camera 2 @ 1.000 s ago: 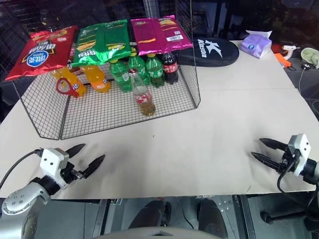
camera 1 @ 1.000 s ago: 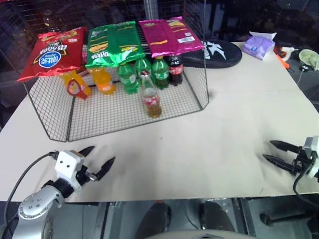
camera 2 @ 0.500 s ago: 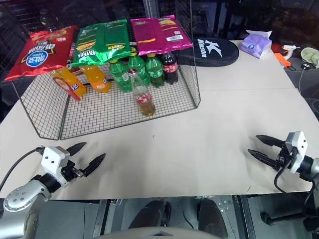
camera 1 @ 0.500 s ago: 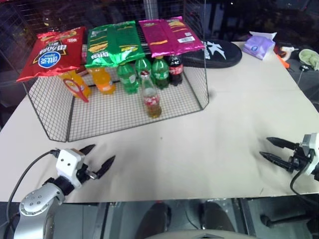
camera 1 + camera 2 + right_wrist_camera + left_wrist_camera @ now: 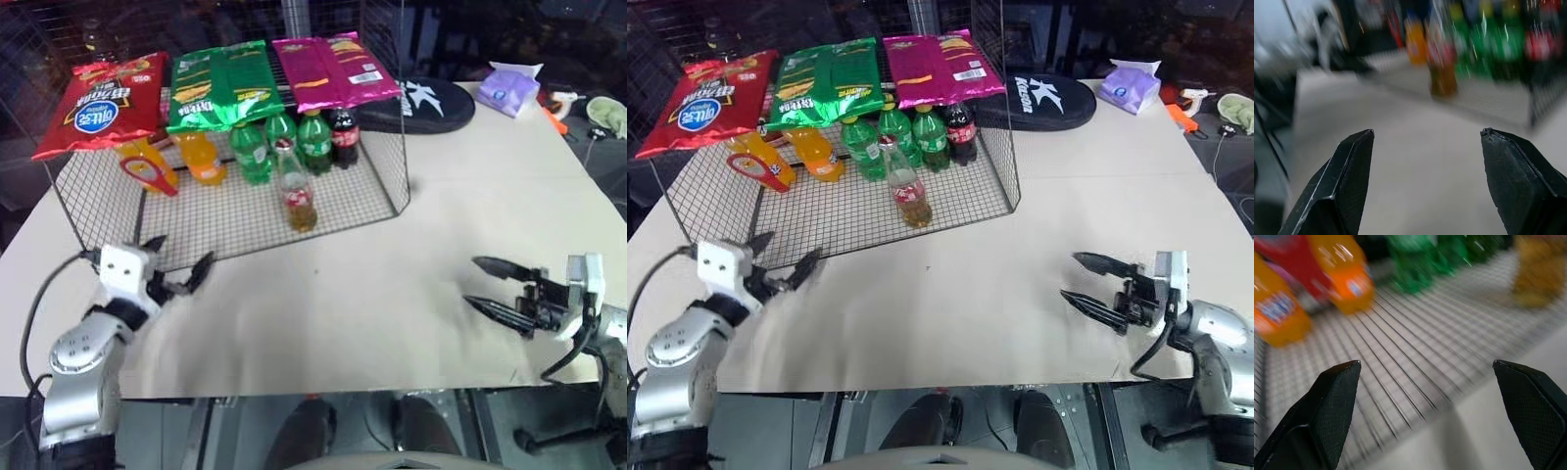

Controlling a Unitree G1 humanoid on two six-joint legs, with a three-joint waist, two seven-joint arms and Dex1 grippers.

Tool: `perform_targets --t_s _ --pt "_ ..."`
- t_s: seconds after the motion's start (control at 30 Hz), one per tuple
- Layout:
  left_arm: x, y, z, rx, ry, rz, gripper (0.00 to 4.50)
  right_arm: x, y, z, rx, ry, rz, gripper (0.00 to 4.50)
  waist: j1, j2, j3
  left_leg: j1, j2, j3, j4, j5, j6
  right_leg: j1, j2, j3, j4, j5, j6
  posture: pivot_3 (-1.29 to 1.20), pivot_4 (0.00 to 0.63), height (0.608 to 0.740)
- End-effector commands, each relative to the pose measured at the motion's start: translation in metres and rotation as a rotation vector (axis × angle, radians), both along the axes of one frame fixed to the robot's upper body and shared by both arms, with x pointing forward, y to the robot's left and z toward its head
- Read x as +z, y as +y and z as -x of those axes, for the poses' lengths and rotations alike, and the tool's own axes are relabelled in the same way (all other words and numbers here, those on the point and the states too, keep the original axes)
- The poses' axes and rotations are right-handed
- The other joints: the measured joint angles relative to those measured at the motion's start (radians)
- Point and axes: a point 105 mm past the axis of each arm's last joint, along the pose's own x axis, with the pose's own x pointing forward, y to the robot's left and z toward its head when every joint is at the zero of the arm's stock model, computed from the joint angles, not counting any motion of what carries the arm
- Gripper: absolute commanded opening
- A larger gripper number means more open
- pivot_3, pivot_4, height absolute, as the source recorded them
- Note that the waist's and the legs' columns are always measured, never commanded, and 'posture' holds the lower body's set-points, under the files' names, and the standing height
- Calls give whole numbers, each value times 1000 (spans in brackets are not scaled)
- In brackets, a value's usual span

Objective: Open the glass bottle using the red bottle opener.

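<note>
Wire mesh rack (image 5: pixel 245 211) sits at the back left of the pale table (image 5: pixel 392 294), with three chip bags on its top shelf: red (image 5: pixel 98 106), green (image 5: pixel 220 83) and magenta (image 5: pixel 333 70). Under the shelf, on the mesh floor, stand orange plastic bottles (image 5: pixel 201 157), green soda bottles (image 5: pixel 253 152) and a dark cola bottle (image 5: pixel 344 139). The glass bottle (image 5: pixel 296 191) stands upright in front of that row, near the open front edge of the rack, amber liquid in its lower part and a red-and-white label. The red bottle opener (image 5: pixel 149 173) hangs at the left of the rack beside the orange bottles; whether it touches one cannot be told. Left gripper (image 5: pixel 176 269) hangs at the rack's front left edge, jaws spread wide and empty. Right gripper (image 5: pixel 478 284) is over bare table at the right, pointing toward the left, jaws parted, holding nothing. Both are well apart from the bottle and the opener. A black pouch (image 5: pixel 416 103) and a purple tissue pack (image 5: pixel 507 90) lie farther back.
</note>
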Motion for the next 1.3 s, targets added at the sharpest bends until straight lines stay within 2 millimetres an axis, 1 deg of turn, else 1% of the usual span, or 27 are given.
perform_targets --t_s 0.03,0.13,0.23,0.33,0.47,0.57,0.7,0.9,1.07,1.17,1.2,1.3 --pt "24 27 -13 136 -49 39 4500 31 19 5 71 -91 -58 3495 0 0 0 0 0 0 0 0 0 0 0 0 0 0 0 0 150 740" --pt "37 42 -23 207 -77 89 4500 37 23 3 76 -113 -72 3495 -1 -2 0 0 0 0 0 0 0 -1 3 0 0 0 0 0 150 740" --pt "50 48 -29 210 -109 133 4500 38 24 2 72 -117 -66 3495 -2 -4 0 -2 0 1 0 0 0 -3 3 0 0 0 0 0 150 740" --pt "58 48 -37 171 -113 125 4500 36 23 0 53 -120 -57 3495 -2 -6 0 -9 0 0 3 1 -1 -10 3 0 3 0 0 0 150 740" --pt "69 44 -49 111 -136 128 4500 31 23 -1 25 -118 -57 3495 -3 -6 0 -10 0 0 5 1 -1 -11 3 0 4 0 0 0 150 740" --pt "76 47 -60 97 -155 119 4500 29 22 -1 5 -116 -57 3495 -3 -7 0 -13 0 0 7 1 -1 -12 4 -1 5 0 0 0 150 740" --pt "78 48 -67 82 -163 121 4500 29 20 -2 -17 -124 -55 3495 -6 -7 1 -20 -2 1 15 1 -1 -21 4 0 15 0 0 0 150 740" --pt "71 44 -71 46 -156 110 4500 29 18 -2 -36 -129 -50 3495 -6 -7 1 -19 -2 2 16 2 -2 -22 5 2 20 0 0 0 150 740" --pt "71 43 -69 33 -173 122 4500 27 16 -2 -45 -121 -46 3495 -6 -7 1 -20 -2 2 17 2 -2 -22 5 2 20 0 0 0 150 740" --pt "74 47 -69 43 -189 144 3735 27 16 -2 -49 -117 -45 3532 -6 -7 1 -20 -2 3 17 2 -2 -22 5 2 20 0 0 0 150 740" --pt "73 47 -69 41 -189 142 3366 26 15 -2 -50 -115 -45 3532 -6 -7 1 -20 -2 3 17 2 -2 -22 5 2 20 0 0 0 150 740" --pt "71 47 -68 33 -185 144 1950 25 15 -3 -50 -110 -45 3532 -7 -7 1 -20 -2 3 17 2 -2 -22 5 2 20 0 0 0 150 740"
